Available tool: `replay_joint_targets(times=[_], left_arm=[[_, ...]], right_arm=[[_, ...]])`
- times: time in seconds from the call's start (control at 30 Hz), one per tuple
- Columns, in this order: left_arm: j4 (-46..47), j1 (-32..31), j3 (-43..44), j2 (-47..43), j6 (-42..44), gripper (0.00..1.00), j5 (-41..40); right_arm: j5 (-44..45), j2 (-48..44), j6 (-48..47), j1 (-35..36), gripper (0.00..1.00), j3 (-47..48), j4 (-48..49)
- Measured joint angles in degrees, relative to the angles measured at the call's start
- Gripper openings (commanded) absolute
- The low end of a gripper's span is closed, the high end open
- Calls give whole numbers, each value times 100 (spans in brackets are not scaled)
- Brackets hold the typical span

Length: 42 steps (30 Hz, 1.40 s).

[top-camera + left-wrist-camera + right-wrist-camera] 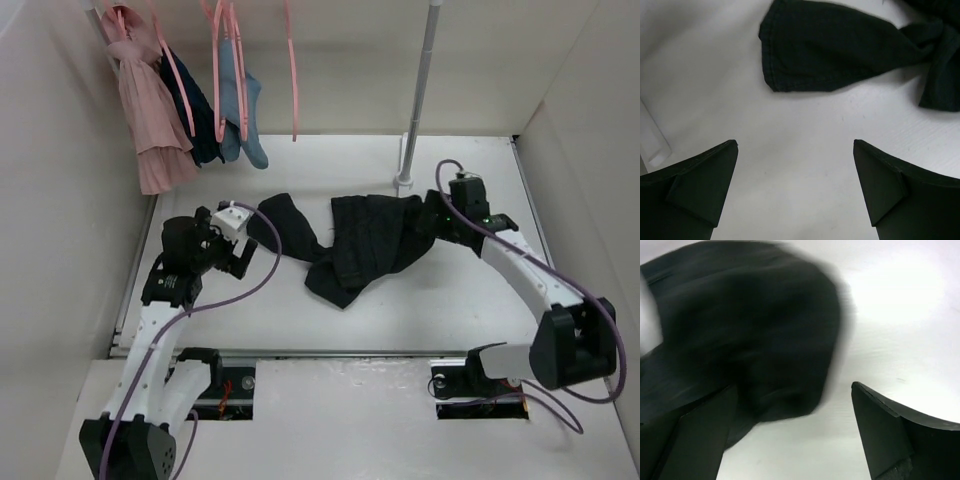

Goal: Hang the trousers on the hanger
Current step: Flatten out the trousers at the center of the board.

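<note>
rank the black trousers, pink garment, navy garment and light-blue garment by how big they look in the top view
1. black trousers
2. pink garment
3. navy garment and light-blue garment: they look about alike and overlap on the rail, so they are not ranked.

High overhead view looking down, wrist views close, all sharing trousers [370, 245]

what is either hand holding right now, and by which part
Nothing. Both the left hand and right hand are open; the trousers lie on the table.
</note>
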Motion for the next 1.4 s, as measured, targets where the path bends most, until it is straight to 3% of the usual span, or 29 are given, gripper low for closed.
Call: replay_joint_targets(times=[0.13, 0.33, 0.7, 0.77, 0.8, 0.83, 0.9, 1.1, 1.3, 1.4], left_arm=[[-553, -278, 463, 872, 391, 97, 11], [-1097, -1283, 1587, 2590, 511, 93, 90], [2, -2072, 1073, 3071, -575, 87, 874], [247, -2199, 951, 3195, -852, 87, 903], [319, -2232, 901, 3235, -964, 87, 905], [387, -2253, 850, 3265, -1088, 87, 892], [490, -2258, 767, 3281, -1276, 87, 839], [669, -2306, 704, 3279, -1460, 87, 743], [706, -2649, 754, 3338, -1462, 89, 686], [713, -2918, 1019, 3622, -1464, 92, 658]], right_arm=[[356, -437, -647, 1624, 100, 328, 37], [354, 79, -1255, 3508, 97, 352, 203], [-131, 863, -1126, 3982, 93, -153, 844], [-17, 1038, -1014, 4076, 69, -146, 890], [46, 1128, -957, 4083, 57, -133, 885], [87, 1244, -887, 4100, 34, -98, 879], [175, 1451, -769, 4103, 0, -22, 879], [129, 1266, -494, 3633, 0, 146, 649], [-203, -527, -323, 1609, 0, 365, 343], [-286, -1147, -422, 1005, 0, 636, 249]])
